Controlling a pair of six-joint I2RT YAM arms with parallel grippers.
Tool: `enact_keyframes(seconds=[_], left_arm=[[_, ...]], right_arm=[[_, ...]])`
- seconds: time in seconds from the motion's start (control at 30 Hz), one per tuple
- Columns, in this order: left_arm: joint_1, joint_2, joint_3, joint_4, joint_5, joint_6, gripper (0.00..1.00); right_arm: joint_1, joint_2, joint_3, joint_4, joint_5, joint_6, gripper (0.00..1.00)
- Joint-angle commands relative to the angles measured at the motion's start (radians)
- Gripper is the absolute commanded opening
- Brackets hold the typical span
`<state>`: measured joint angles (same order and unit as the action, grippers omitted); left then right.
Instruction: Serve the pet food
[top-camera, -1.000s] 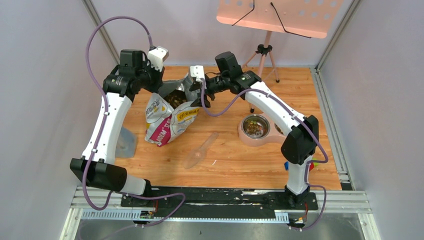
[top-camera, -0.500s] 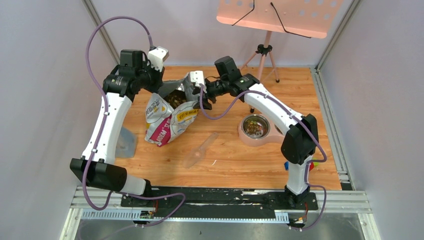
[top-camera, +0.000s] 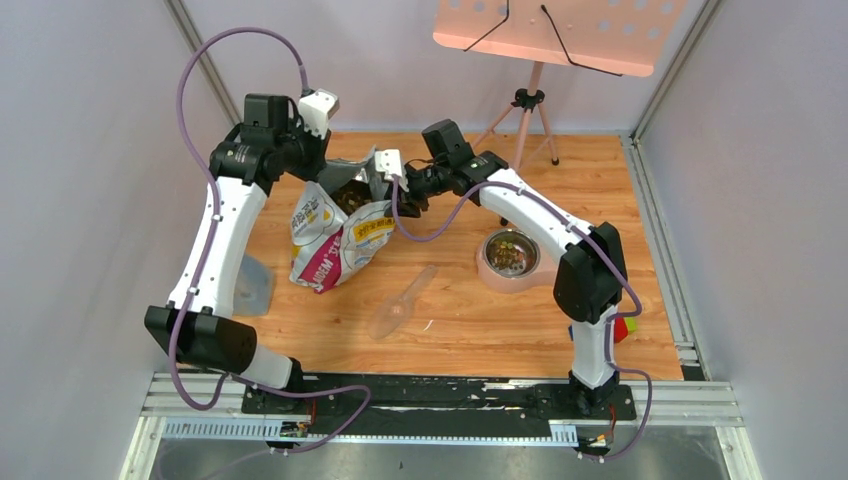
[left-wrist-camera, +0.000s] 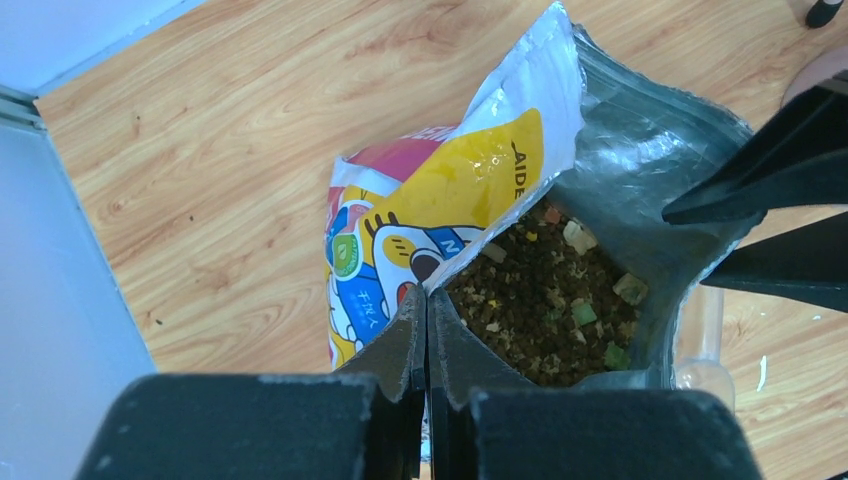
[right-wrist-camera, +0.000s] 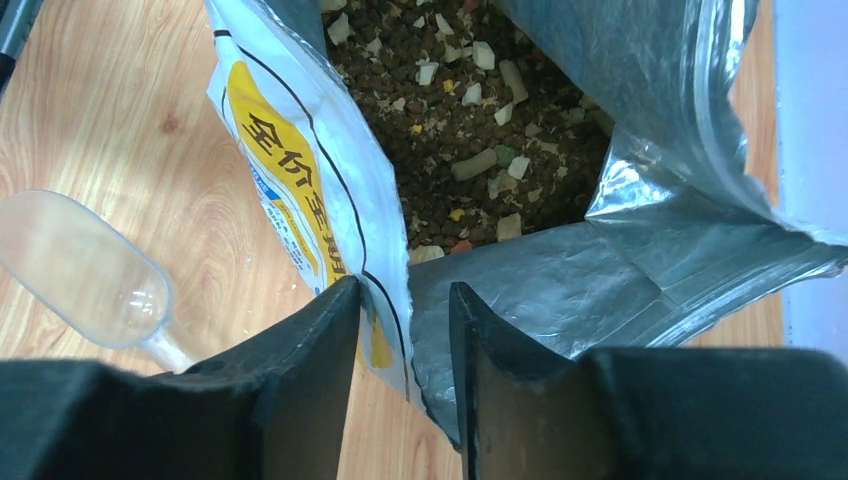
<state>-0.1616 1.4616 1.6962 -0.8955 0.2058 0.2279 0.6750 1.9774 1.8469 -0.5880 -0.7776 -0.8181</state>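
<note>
The printed bag (top-camera: 335, 235) stands open at the back left of the table, with brown kibble (left-wrist-camera: 545, 300) showing in its mouth, also in the right wrist view (right-wrist-camera: 470, 120). My left gripper (left-wrist-camera: 427, 300) is shut on the bag's left rim (left-wrist-camera: 470, 190) and holds it up. My right gripper (right-wrist-camera: 403, 290) is open, its jaws either side of the bag's near right rim (right-wrist-camera: 300, 160), which touches the left finger. In the top view both grippers, the left (top-camera: 322, 180) and the right (top-camera: 388, 190), flank the mouth. The clear scoop (top-camera: 400, 300) lies on the table.
A pink bowl (top-camera: 508, 255) with a metal insert holding some kibble sits right of the bag. A translucent container (top-camera: 252, 285) stands by the left arm. A music stand (top-camera: 530, 100) stands at the back. Coloured blocks (top-camera: 625, 330) lie near the right arm's base.
My right gripper has moved down at the bag's mouth and now straddles its rim. My left gripper has kept its hold and stayed in place.
</note>
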Motion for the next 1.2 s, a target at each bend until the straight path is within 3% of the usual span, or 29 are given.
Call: enact_keyframes(seconds=[0.0,0.07,0.17,0.43,0.73,1.17], left_arm=[[-0.002,0.019,0.094,0.097,0.049,-0.012,0.0],[-0.001,0.032,0.113,0.092,0.064,-0.015,0.0],[-0.002,0.046,0.129,0.092,0.09,-0.022,0.0],[-0.022,0.058,0.181,0.121,0.092,-0.068,0.0],[-0.088,0.18,0.434,0.118,0.032,-0.075,0.0],[-0.166,0.172,0.469,0.14,0.068,-0.088,0.0]], right_arm=[[0.012,-0.017,0.018,0.01,-0.007,-0.044,0.34],[0.016,-0.032,0.017,0.008,-0.014,-0.036,0.24],[0.027,-0.056,0.018,0.013,-0.003,-0.018,0.0],[0.065,-0.131,0.05,0.064,-0.022,0.068,0.0],[0.123,-0.179,0.133,0.114,-0.021,0.121,0.0],[0.154,-0.191,0.2,0.185,0.008,0.2,0.0]])
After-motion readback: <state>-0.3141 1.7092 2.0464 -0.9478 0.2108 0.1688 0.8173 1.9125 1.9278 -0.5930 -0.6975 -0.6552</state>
